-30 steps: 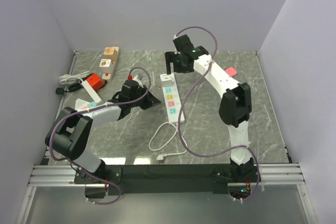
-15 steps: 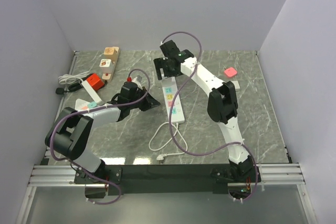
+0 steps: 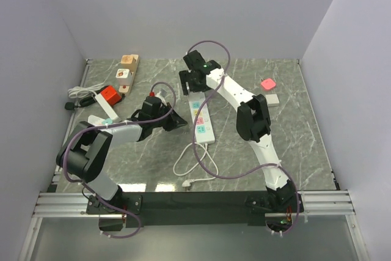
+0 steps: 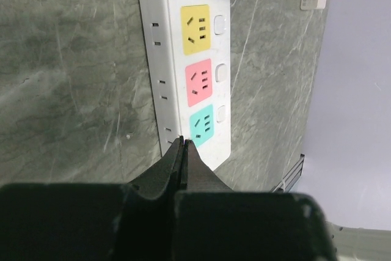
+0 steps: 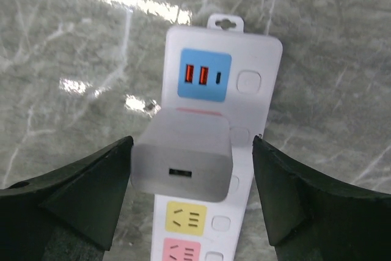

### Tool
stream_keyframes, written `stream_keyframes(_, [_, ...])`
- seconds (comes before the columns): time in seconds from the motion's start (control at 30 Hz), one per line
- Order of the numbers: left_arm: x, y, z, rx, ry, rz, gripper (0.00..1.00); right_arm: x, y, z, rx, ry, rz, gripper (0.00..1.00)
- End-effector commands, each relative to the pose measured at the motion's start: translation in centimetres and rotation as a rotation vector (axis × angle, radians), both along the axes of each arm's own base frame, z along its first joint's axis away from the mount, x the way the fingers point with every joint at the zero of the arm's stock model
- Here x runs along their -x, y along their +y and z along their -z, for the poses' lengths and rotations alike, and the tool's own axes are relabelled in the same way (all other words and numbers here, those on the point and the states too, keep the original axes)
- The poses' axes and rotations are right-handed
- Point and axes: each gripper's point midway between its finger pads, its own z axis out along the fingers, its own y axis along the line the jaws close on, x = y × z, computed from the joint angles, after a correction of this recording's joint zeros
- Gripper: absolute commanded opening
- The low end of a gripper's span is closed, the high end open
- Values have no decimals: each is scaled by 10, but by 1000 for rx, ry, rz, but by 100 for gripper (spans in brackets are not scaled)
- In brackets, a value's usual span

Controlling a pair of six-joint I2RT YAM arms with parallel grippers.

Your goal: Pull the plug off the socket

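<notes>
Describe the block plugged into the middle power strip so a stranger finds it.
Start at the long white power strip in the middle of the marble table. Beside its blue USB panel stands a white charger block, plugged in. It is the only thing standing up from the strip, plain white with one small slot, unlike the flat coloured sockets.

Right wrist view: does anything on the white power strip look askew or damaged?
Nothing looks damaged. The white cube charger sits plugged into the long white power strip, between the fingers of the open right pincer. Its front port is empty, with no cable attached.
</notes>
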Motion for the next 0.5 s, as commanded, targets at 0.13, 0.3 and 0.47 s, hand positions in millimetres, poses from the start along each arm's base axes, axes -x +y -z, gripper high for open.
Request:
stream_keyframes(0.13, [-11,-8,-18,33,-50,19,1,-14,18,-9,-65,-41,14,79])
stream_keyframes(0.3, [-11,-9,-15,36,-44,22,1,-10,14,-1,-53,-19,27,74])
stream_keyframes(0.47, [-13,-11,-13,37,-39,25,1,-7,12,-3,-67,-15,50,35])
